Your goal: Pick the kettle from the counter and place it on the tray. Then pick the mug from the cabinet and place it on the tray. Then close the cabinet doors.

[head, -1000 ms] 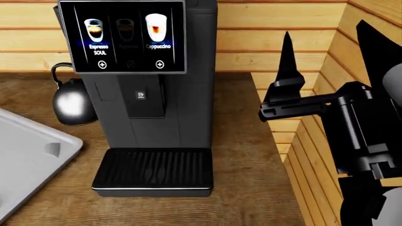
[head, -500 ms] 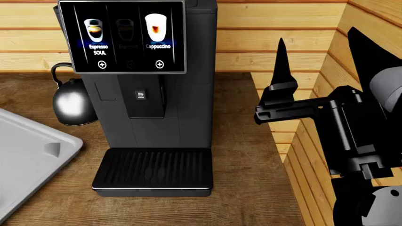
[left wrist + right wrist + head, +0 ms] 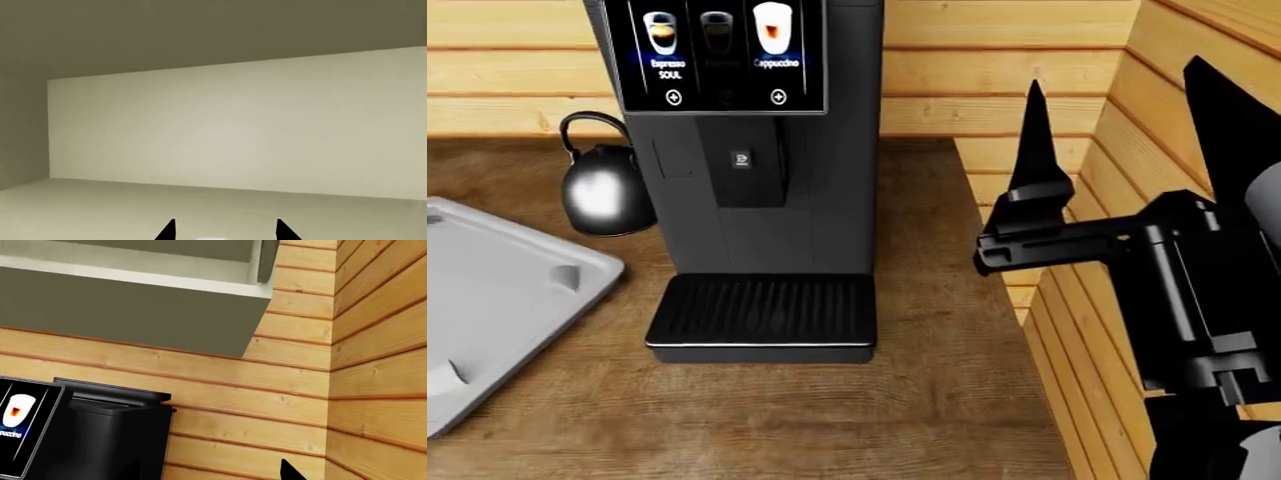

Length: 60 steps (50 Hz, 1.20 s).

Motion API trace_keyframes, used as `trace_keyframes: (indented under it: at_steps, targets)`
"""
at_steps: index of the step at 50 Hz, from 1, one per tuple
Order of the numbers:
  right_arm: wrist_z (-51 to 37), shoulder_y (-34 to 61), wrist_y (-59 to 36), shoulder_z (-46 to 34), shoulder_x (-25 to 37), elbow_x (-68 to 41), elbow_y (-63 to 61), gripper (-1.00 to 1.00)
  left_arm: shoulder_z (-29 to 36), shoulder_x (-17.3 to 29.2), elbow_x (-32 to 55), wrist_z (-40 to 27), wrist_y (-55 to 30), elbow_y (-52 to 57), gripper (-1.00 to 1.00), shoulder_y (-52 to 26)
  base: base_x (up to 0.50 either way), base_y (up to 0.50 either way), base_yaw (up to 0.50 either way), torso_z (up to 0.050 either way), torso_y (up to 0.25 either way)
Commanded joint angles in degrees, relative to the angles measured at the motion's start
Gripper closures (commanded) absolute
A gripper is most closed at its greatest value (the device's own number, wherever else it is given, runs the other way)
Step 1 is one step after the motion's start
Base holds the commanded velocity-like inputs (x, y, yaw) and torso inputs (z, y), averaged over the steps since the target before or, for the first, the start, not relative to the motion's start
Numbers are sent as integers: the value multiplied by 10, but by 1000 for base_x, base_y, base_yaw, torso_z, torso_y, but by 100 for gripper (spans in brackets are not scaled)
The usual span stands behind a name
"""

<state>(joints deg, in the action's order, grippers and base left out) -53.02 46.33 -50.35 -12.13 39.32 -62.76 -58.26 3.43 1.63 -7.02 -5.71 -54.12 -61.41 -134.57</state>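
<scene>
right gripper [image 3: 1121, 110]: fingers spread, empty | left gripper [image 3: 225, 232]: spread | kettle [image 3: 605, 190]: on counter [image 3: 934, 400], tray's [image 3: 494, 300] 1 o'clock

Walls: horizontal light wood planks [image 3: 988, 60], meeting at a corner on the right.
Appliance: tall dark coffee machine [image 3: 761, 190] against the back wall, screen lit.
Overhead: olive-grey wall cabinet [image 3: 133, 310].

A grey-green wall cabinet [image 3: 133, 310] hangs over the plank wall [image 3: 293, 390], its underside in shade. Beneath it stands the dark coffee machine [image 3: 100, 435], its lit screen [image 3: 23, 427] showing a cappuccino. One black fingertip [image 3: 291, 471] pokes in near the wall's corner.
</scene>
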Motion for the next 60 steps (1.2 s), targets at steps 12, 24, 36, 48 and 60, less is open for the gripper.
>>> trace_keyframes:
  at_steps: [12,24,36,48,60]
  targets:
    - [-14,-13,34,-11,22,0,-6,-100,-20,2,-12,63,-62,106,100,-2,-309,0,0,0,0]
    - [-4,-38,60,-21,26,28,1,-100,-5,28,19,160,-344,606,100,210,0,0,0,0,0]
    - [-16,-39,67,-22,31,24,4,-100,-40,-16,-635,820,-359,749,100,374,0,0,0,0,0]
    - [-41,-19,49,-39,39,37,-1,-100,-35,-16,-762,957,-359,798,100,452,0,188,0,0,0]
    - [-48,-10,50,-49,45,33,-3,-100,-29,-16,-767,956,-359,801,100,463,0,500,0,0,0]
